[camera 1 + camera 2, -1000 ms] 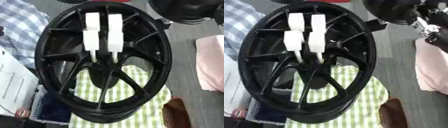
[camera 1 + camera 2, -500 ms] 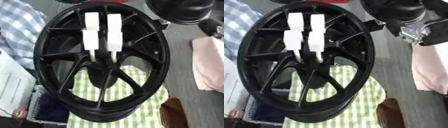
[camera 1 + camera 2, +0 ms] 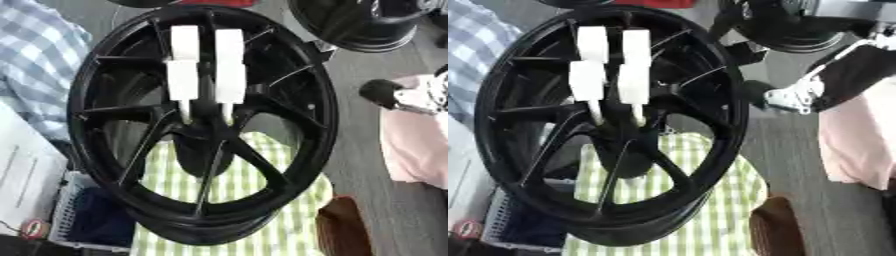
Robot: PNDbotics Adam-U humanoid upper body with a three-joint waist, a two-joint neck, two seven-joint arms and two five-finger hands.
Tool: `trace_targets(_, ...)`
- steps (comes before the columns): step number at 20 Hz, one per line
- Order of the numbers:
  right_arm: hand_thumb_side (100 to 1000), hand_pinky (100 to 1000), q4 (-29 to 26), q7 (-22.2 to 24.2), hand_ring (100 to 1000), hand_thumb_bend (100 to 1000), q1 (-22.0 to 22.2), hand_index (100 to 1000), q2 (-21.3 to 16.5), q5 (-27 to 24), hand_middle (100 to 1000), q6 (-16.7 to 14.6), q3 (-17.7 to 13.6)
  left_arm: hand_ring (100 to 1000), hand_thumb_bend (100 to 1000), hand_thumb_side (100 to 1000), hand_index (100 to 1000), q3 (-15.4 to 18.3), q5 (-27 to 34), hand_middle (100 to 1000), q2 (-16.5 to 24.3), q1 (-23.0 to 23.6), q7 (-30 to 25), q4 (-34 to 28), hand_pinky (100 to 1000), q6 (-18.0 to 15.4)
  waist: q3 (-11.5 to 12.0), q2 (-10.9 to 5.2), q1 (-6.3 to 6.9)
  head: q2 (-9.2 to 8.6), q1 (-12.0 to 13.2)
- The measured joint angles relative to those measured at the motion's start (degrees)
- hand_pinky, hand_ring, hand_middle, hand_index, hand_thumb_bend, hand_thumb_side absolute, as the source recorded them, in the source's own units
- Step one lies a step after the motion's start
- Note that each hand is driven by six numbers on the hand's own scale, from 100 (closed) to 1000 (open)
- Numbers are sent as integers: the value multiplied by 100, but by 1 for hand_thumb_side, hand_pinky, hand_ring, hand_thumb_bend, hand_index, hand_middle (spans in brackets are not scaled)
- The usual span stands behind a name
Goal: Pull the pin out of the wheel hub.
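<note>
Two white pins (image 3: 206, 70) stand side by side in the wheel hub (image 3: 206, 132), long axes pointing up the wheel. Right hand (image 3: 798, 95) just right of the rim, nearer; fingers' state unclear, holding nothing.

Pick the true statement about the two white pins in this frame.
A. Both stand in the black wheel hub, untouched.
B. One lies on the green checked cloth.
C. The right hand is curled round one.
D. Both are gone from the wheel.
A: both white pins stand side by side in the black wheel hub, and the right hand is off to the wheel's right side, touching neither.
</note>
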Motion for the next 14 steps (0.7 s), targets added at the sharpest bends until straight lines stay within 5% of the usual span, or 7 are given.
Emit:
trace_targets(7, 524, 884, 843, 640, 819, 307, -661, 834, 734, 557, 772, -139, 384, 647, 100, 768, 785, -25, 20, 625, 40, -1, -34, 32, 718, 0, 1, -22, -52, 1, -3)
trace_targets(14, 506, 882, 1625, 1321, 817, 303, -1128, 828, 1336, 669, 768, 44, 217, 649, 100, 769, 785, -55, 37, 625, 42, -4, -45, 35, 718, 6, 49, -22, -82, 1, -34)
